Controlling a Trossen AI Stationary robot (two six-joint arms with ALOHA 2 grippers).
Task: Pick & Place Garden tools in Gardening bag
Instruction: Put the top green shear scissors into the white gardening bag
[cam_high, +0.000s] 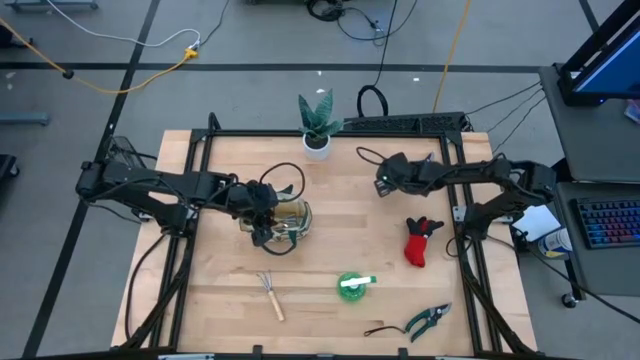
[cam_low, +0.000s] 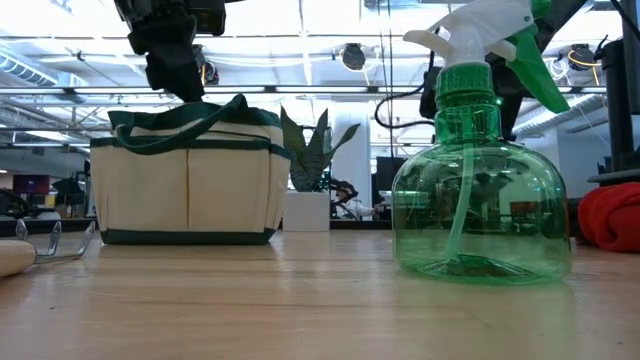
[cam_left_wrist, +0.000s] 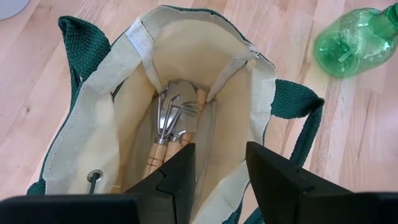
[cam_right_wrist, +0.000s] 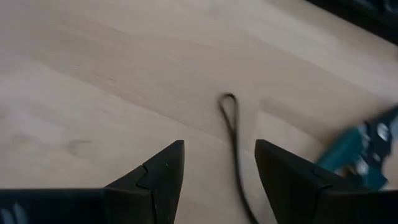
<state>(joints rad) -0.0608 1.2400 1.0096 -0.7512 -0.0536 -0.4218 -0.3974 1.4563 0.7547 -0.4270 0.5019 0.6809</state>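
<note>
Cream canvas gardening bag with dark green trim (cam_high: 283, 222): stood mid-table; wooden-handled rake and trowel (cam_left_wrist: 171, 118) lodged inside. Left gripper (cam_left_wrist: 219, 171): poised over bag mouth, jaws parted, empty; a straight lift is advised, handles avoided. Right gripper (cam_right_wrist: 219, 171): jaws wide, empty, over bare tabletop.

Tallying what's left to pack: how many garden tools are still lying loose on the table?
4: a mini rake, a green spray bottle, pruning shears along the front, a red-black glove to the right. Others may be hidden.
</note>
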